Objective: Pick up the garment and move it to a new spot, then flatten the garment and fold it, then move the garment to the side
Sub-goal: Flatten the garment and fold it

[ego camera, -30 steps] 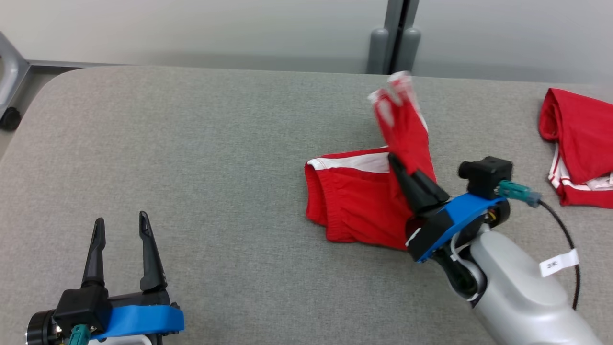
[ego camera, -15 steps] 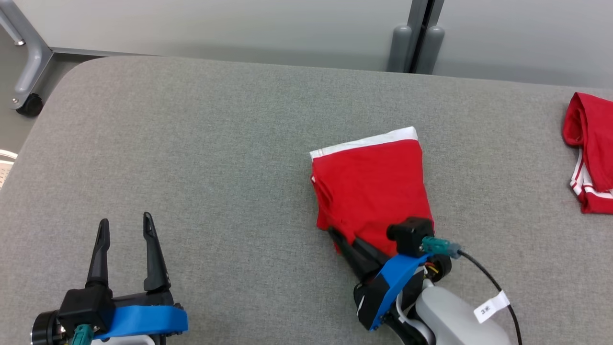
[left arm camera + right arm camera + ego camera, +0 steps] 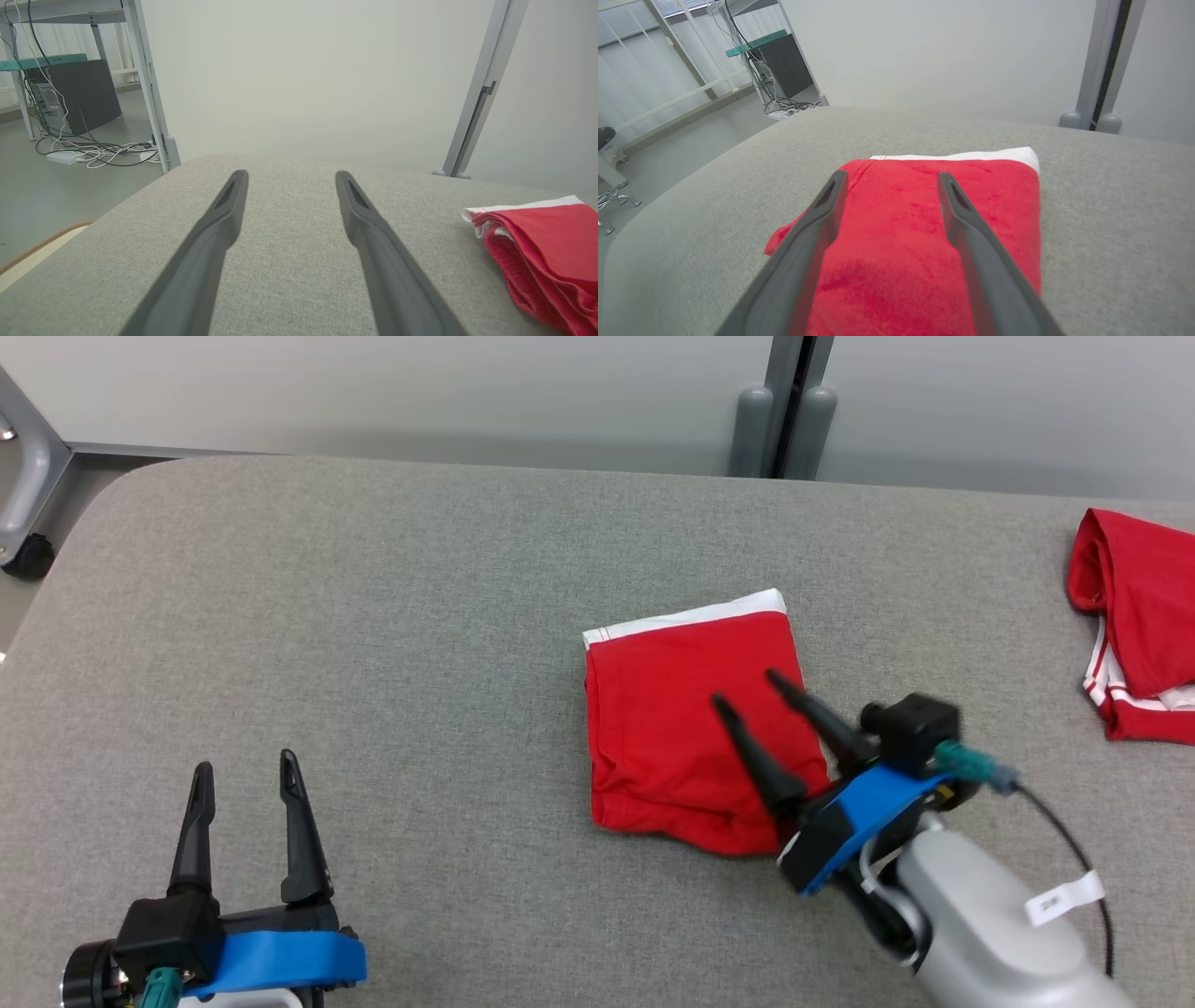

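Red folded garment with a white waistband lies as a rough rectangle near the middle of the grey fabric-covered surface, white band on the far edge, and nothing grips it. Your right fingers are spread apart and empty, pointing over the near right part of the cloth; whether they brush it I cannot tell. Your left fingers are also parted and empty, resting well apart from the garment at the near left.

By the look of it the fold is done and the move to the side is what remains, and that is where you could spoil it:

- If you pinch only the top layer, the packet will likely peel open as you lift. Aim for the whole stack at an edge.
- The near edge is lumpy and uneven (the left corner bulges most), so a grip there may catch some layers and miss others.
- Dragging it across the rough fabric could roll the lower layers and undo the fold.
- A second red garment with white stripes sits at the far right of the surface. If you go that way, the two could overlap or tangle.
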{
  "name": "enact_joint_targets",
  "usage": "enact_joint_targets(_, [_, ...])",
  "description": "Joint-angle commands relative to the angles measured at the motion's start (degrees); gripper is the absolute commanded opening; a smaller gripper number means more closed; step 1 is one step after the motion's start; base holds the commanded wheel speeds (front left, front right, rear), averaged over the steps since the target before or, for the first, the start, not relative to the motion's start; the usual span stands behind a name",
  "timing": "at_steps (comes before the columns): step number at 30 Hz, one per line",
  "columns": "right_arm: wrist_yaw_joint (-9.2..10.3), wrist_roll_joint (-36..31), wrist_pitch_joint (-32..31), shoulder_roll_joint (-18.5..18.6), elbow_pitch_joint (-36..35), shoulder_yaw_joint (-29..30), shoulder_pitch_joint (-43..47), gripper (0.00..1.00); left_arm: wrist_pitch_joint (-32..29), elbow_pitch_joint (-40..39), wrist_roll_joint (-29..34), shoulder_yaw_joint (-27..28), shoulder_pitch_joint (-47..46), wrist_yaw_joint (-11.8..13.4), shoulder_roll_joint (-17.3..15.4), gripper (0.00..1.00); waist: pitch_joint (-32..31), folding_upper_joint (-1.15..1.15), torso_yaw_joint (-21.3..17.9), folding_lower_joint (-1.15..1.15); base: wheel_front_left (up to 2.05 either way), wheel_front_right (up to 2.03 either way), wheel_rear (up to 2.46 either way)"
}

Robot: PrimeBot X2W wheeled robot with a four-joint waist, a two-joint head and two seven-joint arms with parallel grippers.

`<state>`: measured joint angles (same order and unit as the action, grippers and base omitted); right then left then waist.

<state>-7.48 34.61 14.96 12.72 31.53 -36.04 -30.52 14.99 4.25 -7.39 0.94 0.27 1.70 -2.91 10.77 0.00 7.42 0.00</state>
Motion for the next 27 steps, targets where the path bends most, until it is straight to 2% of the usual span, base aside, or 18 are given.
enact_joint_targets(1, [-0.03, -0.3, 0.3, 0.0, 0.1, 0.9, -1.2, 0.95, 0.3, -0.2, 0.4, -0.1, -0.2, -0.1, 0.0, 1.00, 0.1, 0.00, 0.1, 0.00, 0.00, 0.00, 0.00])
enact_joint_targets(2, [-0.03, -0.4, 0.3, 0.0, 0.5, 2.2, -1.5, 0.43, 0.3, -0.2, 0.4, -0.2, -0.4, -0.1, 0.0, 1.00, 0.2, 0.00, 0.1, 0.00, 0.00, 0.00, 0.00])
enact_joint_targets(3, [-0.03, -0.6, 0.3, -0.1, 1.1, 3.4, -1.7, 0.00, 0.3, -0.2, 0.4, -0.3, -0.6, -0.2, 0.0, 1.00, 0.4, 0.00, 0.2, 0.00, 0.00, 0.00, 0.00])
enact_joint_targets(8, [-0.03, -1.2, -0.1, -1.9, 7.1, 5.2, -4.3, 0.00, 0.3, 0.3, 0.4, -0.5, -2.0, -0.7, 0.1, 1.00, 1.7, 0.00, 0.8, 0.00, 0.00, 0.00, 0.00])
enact_joint_targets(14, [-0.03, -2.6, -0.2, -6.3, 14.7, 1.2, -5.7, 0.00, 0.3, 1.0, 0.4, -0.9, -3.1, -1.0, 0.0, 1.00, 2.3, 0.00, 2.1, 0.00, 0.00, 0.00, 0.00])
enact_joint_targets(22, [-0.02, -0.4, 0.2, -9.6, 13.9, -10.3, -2.6, 0.00, 0.3, 1.0, 0.8, -1.0, -2.2, -0.5, 0.0, 1.00, 2.2, 0.00, 1.9, 0.00, 0.00, 0.00, 0.00])
enact_joint_targets(27, [-0.02, -1.3, 0.3, -9.7, 11.1, -11.4, -4.0, 0.00, 0.3, 1.3, 1.0, -0.5, -2.1, -0.5, 0.0, 1.00, 1.9, 0.00, 0.6, 0.00, 0.00, 0.00, 0.00])
